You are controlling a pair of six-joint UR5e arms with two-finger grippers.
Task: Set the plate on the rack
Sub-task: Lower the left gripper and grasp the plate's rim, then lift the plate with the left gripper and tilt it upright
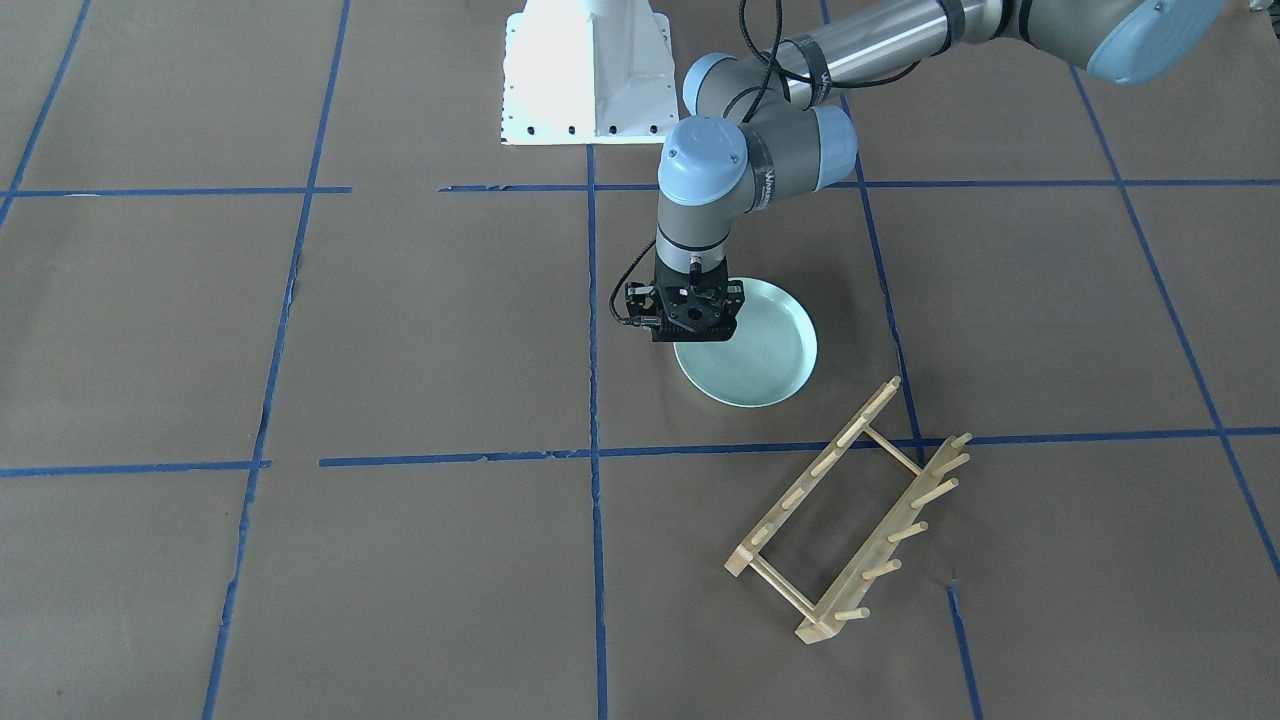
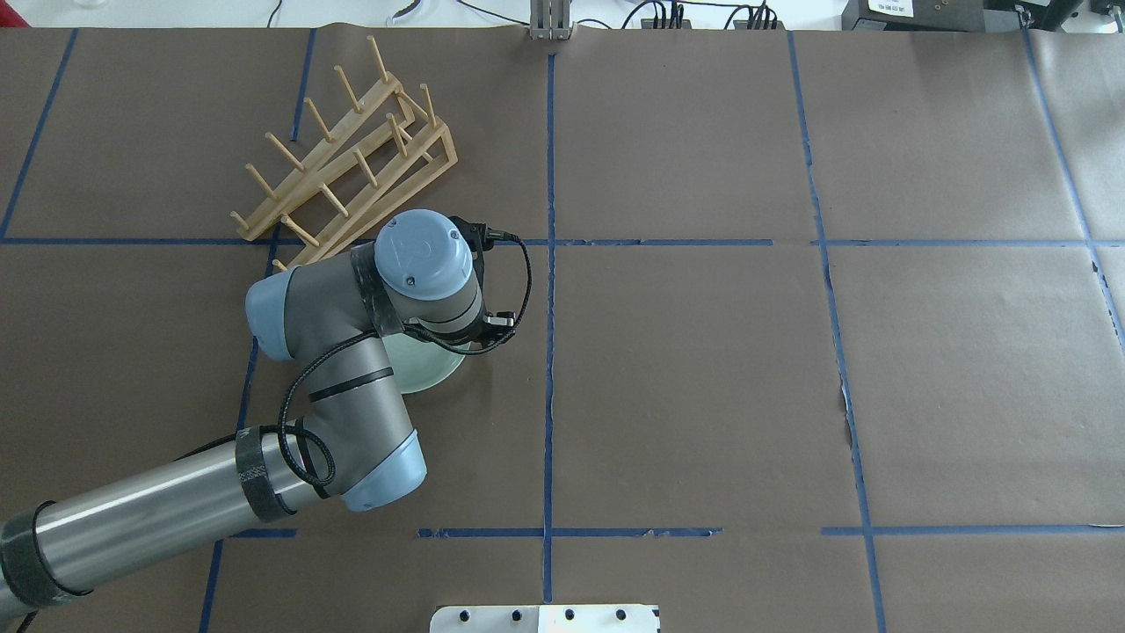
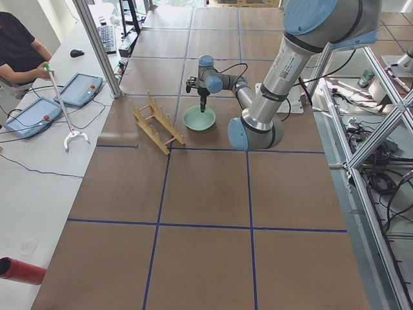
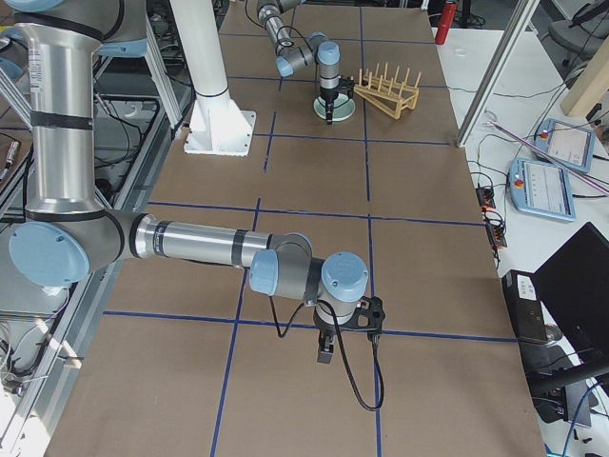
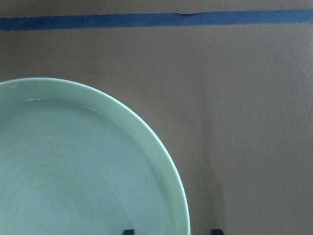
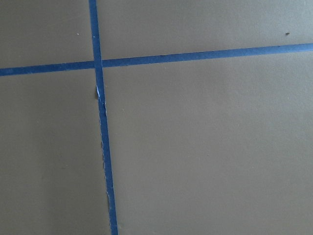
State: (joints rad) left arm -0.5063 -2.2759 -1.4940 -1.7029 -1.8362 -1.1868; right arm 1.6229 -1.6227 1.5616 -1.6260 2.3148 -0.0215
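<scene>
We see a brown-paper desk [image 1: 400, 330] gridded with blue tape [image 1: 593, 400]; left hand [image 5: 172, 231] unclenched astride plate [image 1: 760, 360] rim, rack [image 1: 850, 520] near (right hand [image 4: 324, 352]: cannot tell).

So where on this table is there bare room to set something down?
Free: the brown-paper squares right of the centre tape line in the overhead view. Crowded: the far left, where rack, plate and left gripper cluster.

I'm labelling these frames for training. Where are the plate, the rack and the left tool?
plate [image 1: 765, 355], front-facing view, bare inner face.
rack [image 1: 812, 477], front-facing view, the rail nearer the plate.
left tool [image 1: 690, 335], front-facing view, midway between its fingertips, at the plate's rim.
</scene>
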